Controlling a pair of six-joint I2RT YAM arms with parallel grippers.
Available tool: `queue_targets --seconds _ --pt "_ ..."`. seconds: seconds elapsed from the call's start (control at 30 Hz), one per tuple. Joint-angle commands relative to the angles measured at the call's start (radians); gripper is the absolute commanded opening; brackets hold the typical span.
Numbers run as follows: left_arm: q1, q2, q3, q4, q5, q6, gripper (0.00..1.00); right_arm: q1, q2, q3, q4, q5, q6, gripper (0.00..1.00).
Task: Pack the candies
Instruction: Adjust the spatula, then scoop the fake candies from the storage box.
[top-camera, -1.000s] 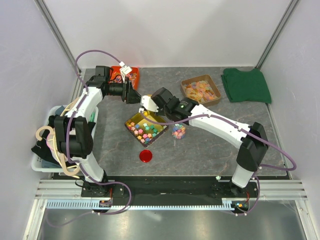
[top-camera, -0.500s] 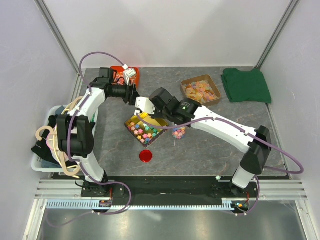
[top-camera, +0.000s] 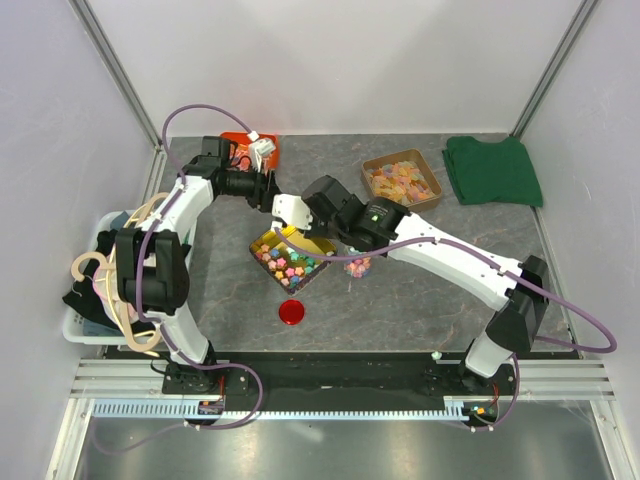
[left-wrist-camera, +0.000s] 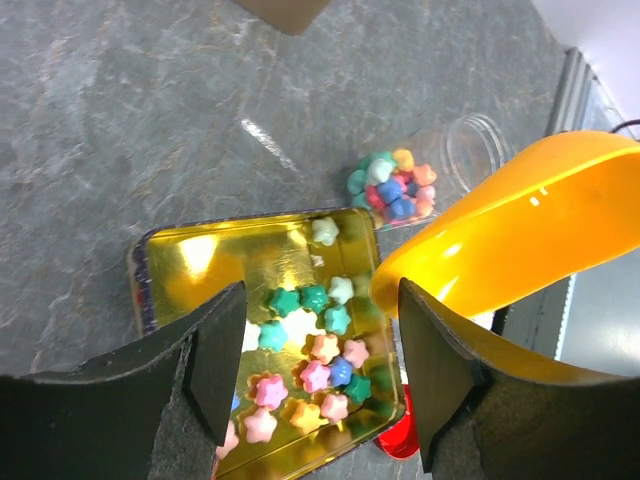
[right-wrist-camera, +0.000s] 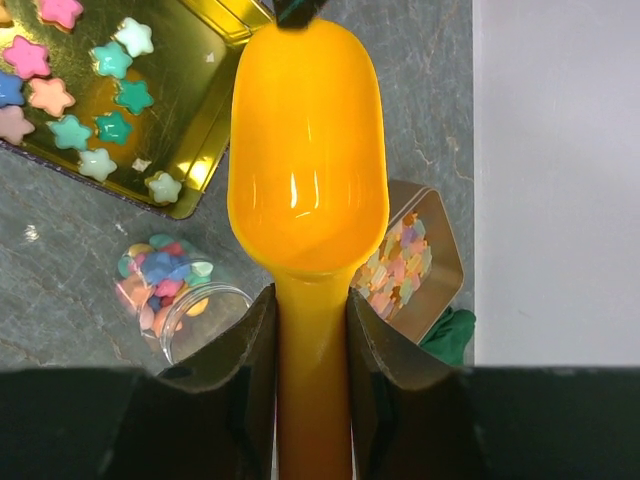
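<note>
The right gripper (right-wrist-camera: 312, 340) is closed partway on the handle of an orange-yellow scoop (right-wrist-camera: 308, 150), its fingers clamped on either side. The scoop's bowl is empty and hangs over the far corner of the gold tray (left-wrist-camera: 200, 260). The left gripper (left-wrist-camera: 320, 330) hovers above that same tray with its jaws spread wide and nothing between them.

Most of the candies (left-wrist-camera: 320, 360), star-shaped pieces in green, pink, blue and white, lie loose in the gold tray, bunched toward its near half. The far half is bare metal. A smaller share already sits in the clear jar (left-wrist-camera: 440, 165), which is just beside the tray on the right arm's side with its mouth uncovered. The red lid (top-camera: 292, 311) lies on the worktop (top-camera: 420, 300) near the tray's near corner.

The tray looks light and nothing is pinning it. If the scoop digs in at a shallow angle, it may push the tray across the worktop or flick candies over the low rim. The scoop and the left gripper are close together above the tray, so a careless sweep could knock one against the other. The jar's mouth looks narrower than the scoop's bowl, so a quick tip would probably scatter candies around it. The right forearm also passes over the jar and could knock it over if it drops low.
</note>
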Motion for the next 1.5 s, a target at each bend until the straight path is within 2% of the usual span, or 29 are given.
queue_targets --seconds 0.0,0.03,0.07,0.17,0.27,0.47,0.63,1.03,1.23,1.43,1.47 --pt "0.054 -0.017 0.042 0.035 -0.106 -0.007 0.69 0.005 -0.047 -0.025 0.093 0.087 -0.022 0.00" --pt "0.067 -0.020 0.049 0.033 -0.144 0.016 0.69 0.003 -0.047 -0.029 0.098 0.095 -0.028 0.00" --pt "0.067 -0.023 0.046 0.033 -0.242 0.039 0.69 0.003 -0.047 -0.034 0.098 0.104 -0.033 0.00" --pt "0.067 -0.019 0.017 0.026 -0.370 0.111 0.69 0.002 -0.047 -0.046 0.093 0.121 -0.059 0.00" --pt "0.057 -0.008 -0.032 0.021 -0.425 0.171 0.68 0.002 -0.029 -0.040 0.072 0.133 -0.080 0.00" --pt "0.025 -0.017 -0.098 0.015 -0.456 0.243 0.63 0.002 0.002 -0.013 0.043 0.141 -0.093 0.00" --pt "0.003 -0.011 -0.097 -0.020 -0.459 0.284 0.62 0.002 0.008 0.006 0.021 0.138 -0.093 0.00" --pt "-0.057 0.055 -0.128 -0.025 -0.602 0.351 0.56 0.017 0.015 0.000 -0.013 0.121 -0.096 0.00" --pt "-0.094 0.101 -0.125 -0.008 -0.666 0.367 0.45 0.037 0.014 -0.002 -0.048 0.112 -0.123 0.00" --pt "-0.136 0.138 -0.123 0.012 -0.754 0.395 0.25 0.055 0.045 0.007 -0.111 0.109 -0.175 0.00" --pt "-0.149 0.139 -0.123 0.013 -0.764 0.398 0.19 0.061 0.049 0.010 -0.132 0.103 -0.185 0.00"
